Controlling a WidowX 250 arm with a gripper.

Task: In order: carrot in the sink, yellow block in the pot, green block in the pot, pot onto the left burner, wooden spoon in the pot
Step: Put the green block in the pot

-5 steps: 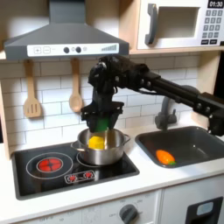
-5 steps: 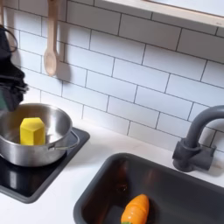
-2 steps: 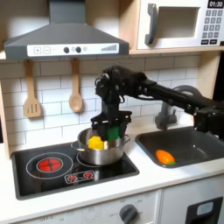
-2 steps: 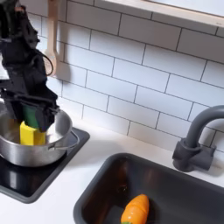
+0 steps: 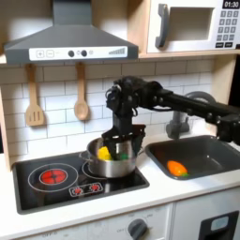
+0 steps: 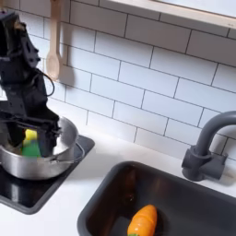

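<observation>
Second exterior view: the black pincer (image 6: 29,140) reaches down into the pot (image 6: 55,162), its two fingers spread apart with the green block (image 6: 31,148) low between them, next to the yellow block (image 6: 30,136) inside the pot; whether the fingers touch the green block I cannot tell. The pot stands on the black stovetop (image 6: 18,194) at the second exterior view's left. On the tiled wall above hangs the wooden spoon (image 6: 54,41). At the lower right of the same view the carrot (image 6: 141,221) lies in the dark sink (image 6: 97,207), with the arched faucet (image 6: 205,147) behind on the white worktop (image 6: 55,217).

First exterior view: the arm comes in from the right and the pincer (image 5: 120,142) is lowered into the pot (image 5: 112,165), which stands on the right-hand burner; the left burner (image 5: 53,175) glows red. The wooden spoon (image 5: 81,94) hangs beside a slotted spatula (image 5: 34,96), and the carrot (image 5: 176,168) lies in the sink (image 5: 216,150)
</observation>
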